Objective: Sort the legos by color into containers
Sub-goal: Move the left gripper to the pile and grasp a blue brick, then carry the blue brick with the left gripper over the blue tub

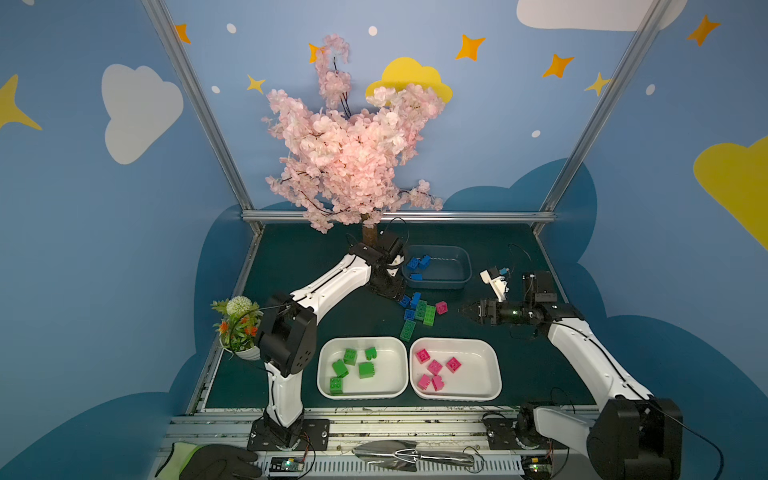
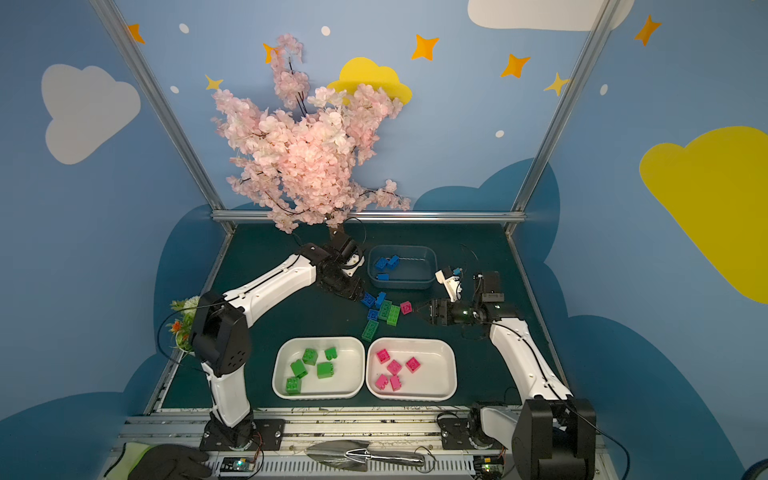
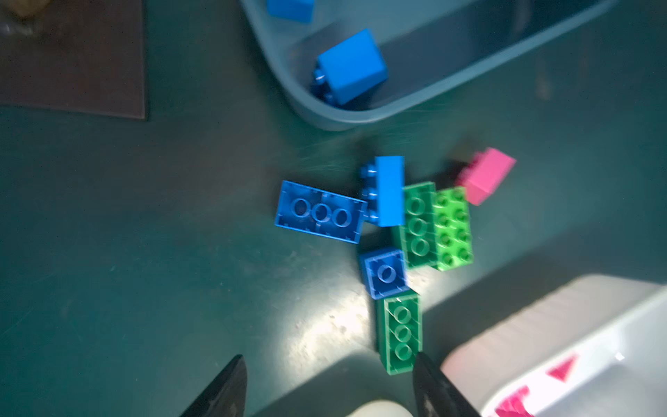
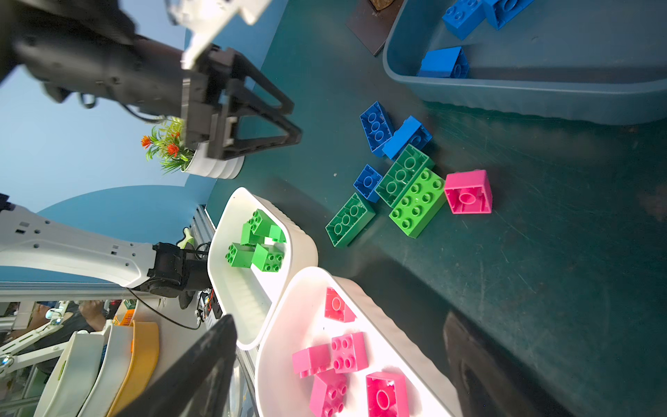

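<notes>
My left wrist feed is smeared — the grey-blue tub (image 3: 325, 121) and pink-brick tray (image 3: 541, 325) run past its edges, half unseen.

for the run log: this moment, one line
left gripper open near pile | right gripper open by loose pink lego | tub: blue | white tray: green | second white tray: pink

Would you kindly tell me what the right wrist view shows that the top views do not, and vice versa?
Only the right wrist view: stacked white and orange trays beyond the table. Only the top views: the pink blossoms and the trowel. Both: the loose legos, the green-filled tray, the pink-filled tray, the blue-filled tub and the open left end effector.
</notes>
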Motion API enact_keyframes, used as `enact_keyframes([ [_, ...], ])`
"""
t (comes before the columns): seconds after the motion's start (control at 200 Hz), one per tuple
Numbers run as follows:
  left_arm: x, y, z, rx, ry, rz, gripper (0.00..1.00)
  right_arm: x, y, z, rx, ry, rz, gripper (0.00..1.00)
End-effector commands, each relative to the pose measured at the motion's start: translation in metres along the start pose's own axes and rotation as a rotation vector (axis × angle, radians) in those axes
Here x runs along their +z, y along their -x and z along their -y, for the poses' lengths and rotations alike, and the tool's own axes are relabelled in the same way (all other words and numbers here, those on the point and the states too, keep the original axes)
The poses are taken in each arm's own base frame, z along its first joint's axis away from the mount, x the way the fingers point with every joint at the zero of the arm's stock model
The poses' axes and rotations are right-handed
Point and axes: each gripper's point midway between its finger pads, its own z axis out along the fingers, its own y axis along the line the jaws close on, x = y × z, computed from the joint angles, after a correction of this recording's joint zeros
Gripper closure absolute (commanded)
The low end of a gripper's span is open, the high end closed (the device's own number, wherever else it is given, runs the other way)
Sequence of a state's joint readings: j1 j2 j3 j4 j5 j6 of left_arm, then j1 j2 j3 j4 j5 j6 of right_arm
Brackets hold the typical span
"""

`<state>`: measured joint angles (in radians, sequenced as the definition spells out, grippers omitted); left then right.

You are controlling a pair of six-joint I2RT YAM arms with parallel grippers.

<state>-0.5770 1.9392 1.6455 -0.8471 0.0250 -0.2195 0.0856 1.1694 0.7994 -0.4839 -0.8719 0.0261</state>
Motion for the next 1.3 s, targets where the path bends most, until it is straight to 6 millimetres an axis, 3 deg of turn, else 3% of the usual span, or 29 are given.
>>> enact_keyframes([
  [0.0, 0.010, 0.010, -0.008, -0.145, 0.042, 0.028, 0.28, -0.005, 0.006, -0.003, -0.019, -0.011, 0.020, 0.11],
  [0.26, 0.038, 0.015, -0.013, -0.730, 0.059, 0.083, 0.28, -0.003, 0.008, -0.003, -0.014, 0.000, 0.017, 0.11],
  [0.395, 0.049, 0.023, -0.016, -0.881, 0.054, 0.134, 0.29, -0.004, 0.010, -0.004, -0.023, -0.005, 0.016, 0.11],
  [0.966, 0.098, 0.017, -0.014, -0.956, 0.120, 0.020, 0.36, -0.005, 0.011, -0.005, -0.025, -0.003, 0.012, 0.11],
  [1.161, 0.096, 0.006, -0.019, -0.947, 0.184, -0.017, 0.47, -0.006, 0.010, -0.004, -0.022, -0.004, 0.011, 0.11],
  [1.291, 0.092, -0.002, -0.022, -0.933, 0.243, -0.053, 0.49, -0.005, 0.010, -0.003, -0.019, -0.003, 0.012, 0.11],
])
